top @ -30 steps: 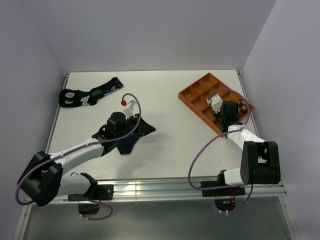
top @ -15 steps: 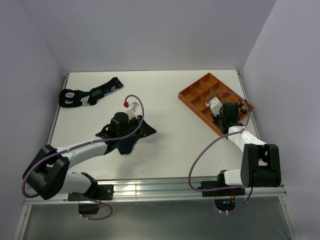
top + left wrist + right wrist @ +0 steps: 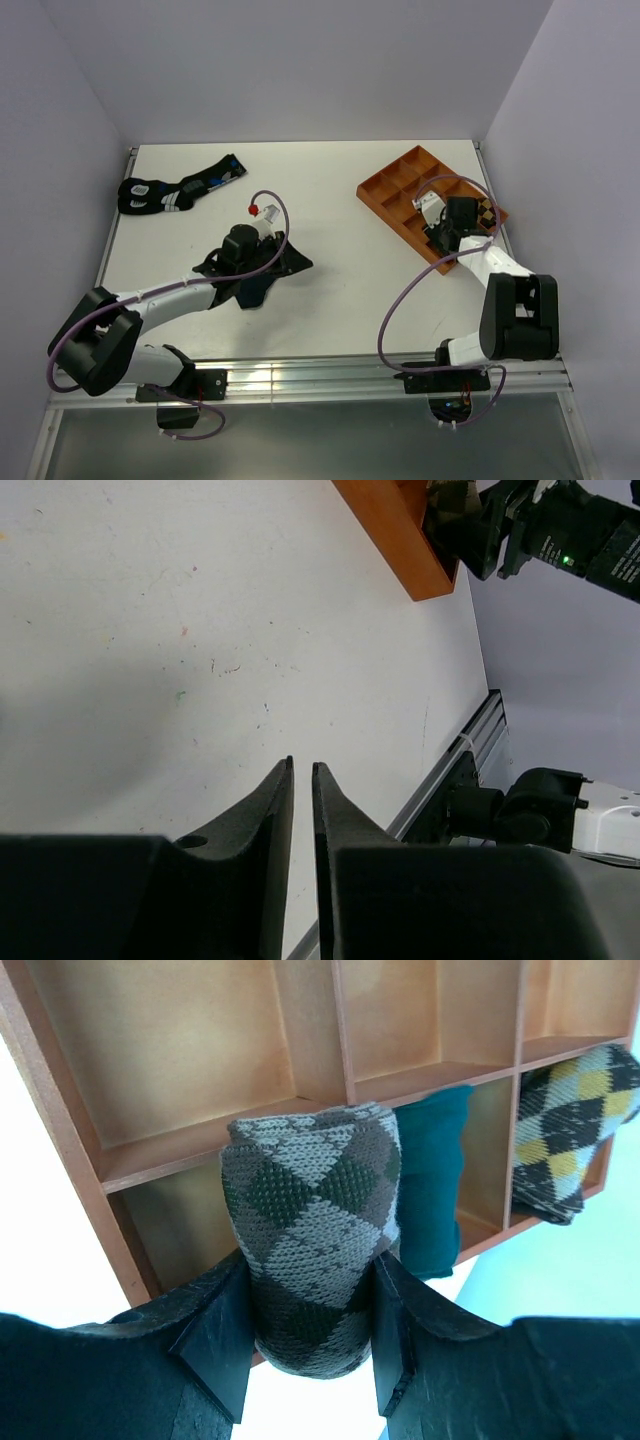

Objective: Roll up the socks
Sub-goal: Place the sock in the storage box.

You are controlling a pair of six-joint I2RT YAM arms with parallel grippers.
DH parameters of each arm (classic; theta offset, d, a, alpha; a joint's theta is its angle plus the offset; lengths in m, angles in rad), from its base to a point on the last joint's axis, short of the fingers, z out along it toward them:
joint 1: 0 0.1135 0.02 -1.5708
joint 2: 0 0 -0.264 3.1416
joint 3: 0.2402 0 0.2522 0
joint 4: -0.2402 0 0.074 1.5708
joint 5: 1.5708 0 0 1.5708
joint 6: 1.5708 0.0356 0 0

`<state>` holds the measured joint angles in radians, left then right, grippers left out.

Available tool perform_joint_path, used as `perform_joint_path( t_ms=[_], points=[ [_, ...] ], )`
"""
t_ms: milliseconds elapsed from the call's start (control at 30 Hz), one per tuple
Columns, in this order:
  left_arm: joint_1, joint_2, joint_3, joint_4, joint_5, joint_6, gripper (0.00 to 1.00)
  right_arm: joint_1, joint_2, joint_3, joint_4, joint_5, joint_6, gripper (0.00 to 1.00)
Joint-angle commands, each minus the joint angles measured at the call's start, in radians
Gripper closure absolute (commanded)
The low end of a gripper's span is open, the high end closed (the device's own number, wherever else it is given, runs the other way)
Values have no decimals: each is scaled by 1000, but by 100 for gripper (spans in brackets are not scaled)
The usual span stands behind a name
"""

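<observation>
My right gripper (image 3: 312, 1360) is shut on a rolled grey sock with dark-green argyle diamonds (image 3: 315, 1220). It holds the roll upright at the near edge of an orange divided tray (image 3: 200, 1150). In the top view this gripper (image 3: 441, 236) is over the tray's near right part and hides the roll. The plain dark navy sock (image 3: 262, 272) lies flat on the table under my left wrist. My left gripper (image 3: 280, 256) hangs low over it. In the left wrist view its fingers (image 3: 278, 810) stand almost together with nothing between them, above bare table.
The orange tray (image 3: 398, 185) lies at the back right. It holds a teal roll (image 3: 432, 1180) and a yellow-and-dark argyle roll (image 3: 568, 1140) in neighbouring compartments. Black socks with blue and white markings (image 3: 175, 190) lie at the back left. Walls close in the table.
The right gripper has shifted slightly farther over the tray with the argyle roll in it. The left wrist has moved a little to the right over the navy sock.
</observation>
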<state>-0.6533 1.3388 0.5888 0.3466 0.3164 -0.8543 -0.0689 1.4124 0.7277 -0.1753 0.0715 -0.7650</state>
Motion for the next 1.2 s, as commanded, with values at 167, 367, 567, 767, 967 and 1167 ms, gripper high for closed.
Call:
perform_joint_path(
  t_ms=[167, 367, 567, 767, 967, 1167],
  points=[
    [0, -4, 31, 15, 12, 27, 83, -72, 174, 90, -342, -242, 38, 100],
    [1, -6, 37, 0, 7, 32, 82, -101, 165, 85, -372, -251, 0, 100],
    [0, 13, 37, 9, 13, 28, 83, -101, 112, 10, -320, -153, -54, 100],
    [0, 36, 43, 26, 27, 20, 83, -103, 120, 56, -423, -188, -46, 100],
    [1, 34, 46, 25, 35, 24, 83, -103, 97, 49, -472, -211, -62, 100],
    [0, 34, 54, 12, 36, 37, 83, -103, 102, 35, -492, -202, -89, 100]
  ],
)
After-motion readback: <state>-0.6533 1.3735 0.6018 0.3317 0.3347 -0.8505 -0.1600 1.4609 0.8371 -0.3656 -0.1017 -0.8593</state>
